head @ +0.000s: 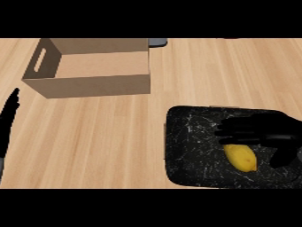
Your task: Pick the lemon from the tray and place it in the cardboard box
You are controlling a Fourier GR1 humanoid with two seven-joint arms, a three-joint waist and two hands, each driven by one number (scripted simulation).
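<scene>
A yellow lemon [241, 158] lies on the black speckled tray [191, 146] at the lower right. My right hand [271, 132] hovers over the lemon's far end, palm down, fingers stretched toward the left and the thumb hanging down beside the fruit; it is open and the fingers are not wrapped round the lemon. The open cardboard box [91, 66] stands at the upper left, empty inside as far as I can see. My left hand [1, 128] rests open at the left edge, fingers pointing up.
A grey object [157, 42] peeks out behind the box's far right corner. Bare wooden counter [107, 133] stretches between the box and the tray.
</scene>
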